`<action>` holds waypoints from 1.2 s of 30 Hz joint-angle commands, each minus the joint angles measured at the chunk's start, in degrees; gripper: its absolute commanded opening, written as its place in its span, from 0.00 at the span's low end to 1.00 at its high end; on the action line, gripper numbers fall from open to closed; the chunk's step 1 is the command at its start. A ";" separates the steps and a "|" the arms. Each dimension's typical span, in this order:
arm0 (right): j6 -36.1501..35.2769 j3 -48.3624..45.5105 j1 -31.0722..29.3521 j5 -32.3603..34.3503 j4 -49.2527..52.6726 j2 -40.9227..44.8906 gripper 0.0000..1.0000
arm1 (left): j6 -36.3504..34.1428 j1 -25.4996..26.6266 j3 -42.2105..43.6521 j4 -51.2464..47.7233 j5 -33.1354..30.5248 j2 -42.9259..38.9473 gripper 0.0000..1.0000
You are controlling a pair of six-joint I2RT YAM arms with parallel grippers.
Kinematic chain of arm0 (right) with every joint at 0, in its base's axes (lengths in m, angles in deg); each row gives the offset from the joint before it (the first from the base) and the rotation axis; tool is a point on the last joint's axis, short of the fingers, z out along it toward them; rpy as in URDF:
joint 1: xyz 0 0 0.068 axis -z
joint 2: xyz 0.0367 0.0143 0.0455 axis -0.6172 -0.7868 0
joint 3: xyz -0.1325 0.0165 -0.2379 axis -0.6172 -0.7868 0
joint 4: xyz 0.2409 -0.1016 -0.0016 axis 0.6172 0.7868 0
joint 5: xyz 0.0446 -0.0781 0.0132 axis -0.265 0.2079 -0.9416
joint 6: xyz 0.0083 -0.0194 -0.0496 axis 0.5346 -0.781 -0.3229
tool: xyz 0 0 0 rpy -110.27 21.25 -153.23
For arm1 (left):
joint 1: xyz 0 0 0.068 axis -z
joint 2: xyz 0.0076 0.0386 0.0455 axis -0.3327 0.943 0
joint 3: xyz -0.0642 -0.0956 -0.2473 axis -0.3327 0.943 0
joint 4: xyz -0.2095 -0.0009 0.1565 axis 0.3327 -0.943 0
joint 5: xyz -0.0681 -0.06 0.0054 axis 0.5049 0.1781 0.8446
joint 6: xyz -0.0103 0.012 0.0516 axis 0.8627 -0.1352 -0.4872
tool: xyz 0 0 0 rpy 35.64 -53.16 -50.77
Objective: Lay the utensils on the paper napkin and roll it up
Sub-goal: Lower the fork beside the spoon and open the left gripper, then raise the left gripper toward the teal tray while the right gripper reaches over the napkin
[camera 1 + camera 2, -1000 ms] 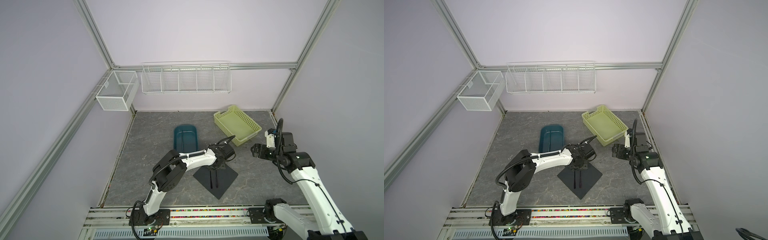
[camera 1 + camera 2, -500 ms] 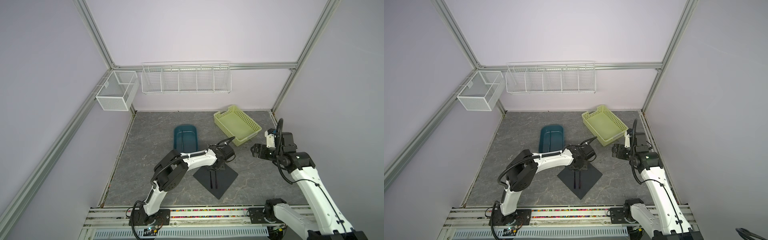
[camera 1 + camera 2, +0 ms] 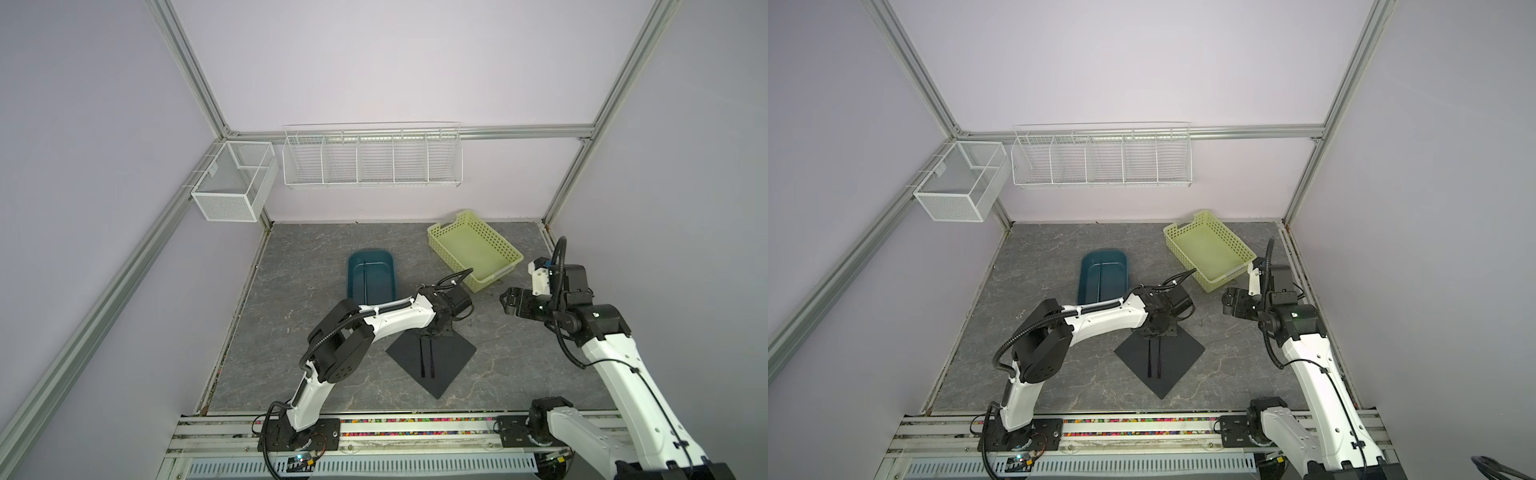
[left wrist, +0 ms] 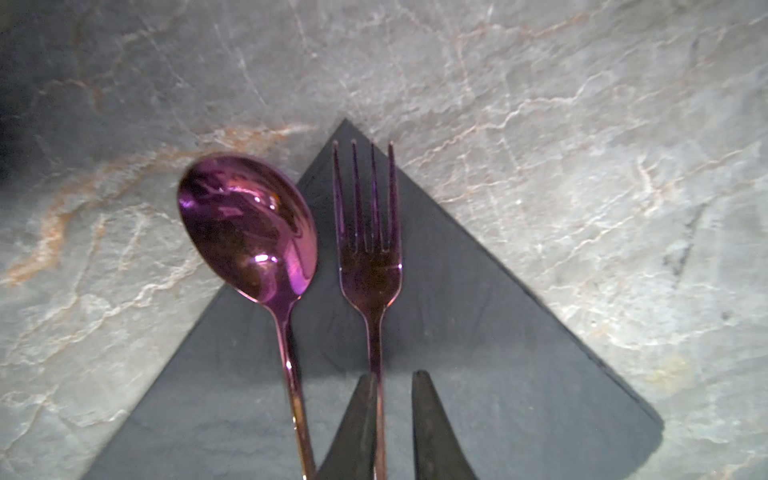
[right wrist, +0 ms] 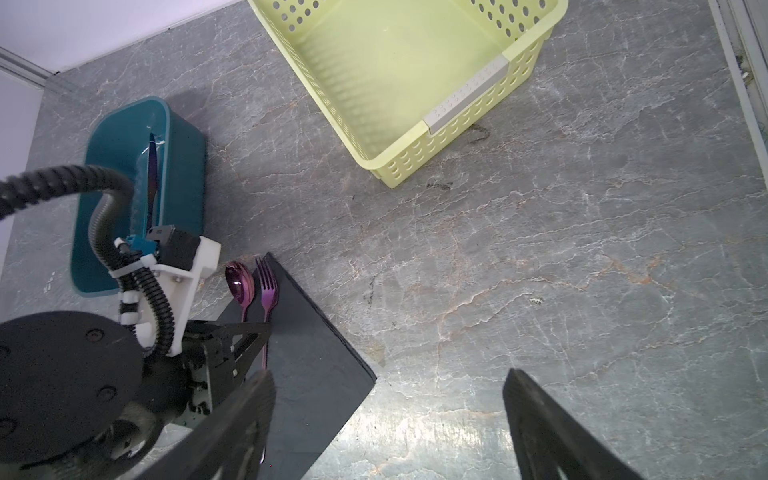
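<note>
**Fork down, left jaws letting go**

In both top views the left arm sits where it was a second ago, over the far corner of the napkin (image 3: 449, 357) at centre frame. The change is at the left gripper (image 4: 394, 374). In the left wrist view its jaws now stand slightly apart at the bottom centre. The fork (image 4: 370, 266) handle runs up between them, against one finger (image 4: 361, 415) only, with bare napkin showing beside the other. That reads as a release, not a grip.

The fork lies flat on the napkin with its tines near the corner. The spoon (image 4: 249, 224) lies just beside it to the left, its bowl hanging past the napkin's edge onto the table (image 4: 540, 124).

The right gripper (image 5: 390, 374) hangs wide open and empty at the right of the top views, well apart from the napkin.

Two of the three utensils are therefore placed. The knife (image 5: 150, 183) is still in the tub (image 5: 183, 166), at the left of the right wrist view. Fetching it looks like the next step, and rolling comes after that. The overhanging spoon bowl may need nudging inward first.
</note>
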 commanded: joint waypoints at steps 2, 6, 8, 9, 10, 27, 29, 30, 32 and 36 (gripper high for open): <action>-0.17 0.00 0.06 -3.16 -0.55 0.99 0.87 | -1.09 -0.07 -2.43 -2.71 -2.41 -3.72 0.18; 0.35 -0.22 -0.03 -6.79 0.49 -0.05 0.78 | -2.95 -1.18 -1.01 -2.70 -3.67 -8.01 0.18; 1.66 -0.46 -0.24 -8.23 1.03 -0.95 0.75 | -3.97 -2.21 0.41 -2.48 -3.59 -10.69 0.18; 2.53 -0.74 -0.50 -8.96 1.09 -1.44 0.74 | -4.51 -2.80 1.42 -2.36 -3.88 -12.33 0.18; 3.49 -1.20 -0.92 -9.66 0.77 -1.80 0.74 | -5.03 -3.53 2.50 -2.24 -4.01 -13.84 0.18; 18.88 -1.52 -26.08 3.49 -4.84 -15.00 0.56 | -21.11 -21.77 17.74 -0.53 3.10 -33.61 0.18; 20.25 -0.61 -28.73 5.01 -4.86 -17.88 0.55 | -23.33 -24.59 18.89 -0.68 4.84 -35.06 0.18; 20.98 -0.28 -29.94 5.56 -5.00 -19.42 0.55 | -24.56 -26.00 19.30 -0.92 5.70 -35.68 0.18; 22.01 0.25 -31.87 6.14 -5.29 -22.05 0.54 | -26.67 -28.33 19.84 -1.56 6.79 -36.65 0.18; 23.54 1.74 -34.88 6.41 -6.31 -27.04 0.47 | -30.84 -32.74 20.59 -2.38 8.51 -38.32 0.18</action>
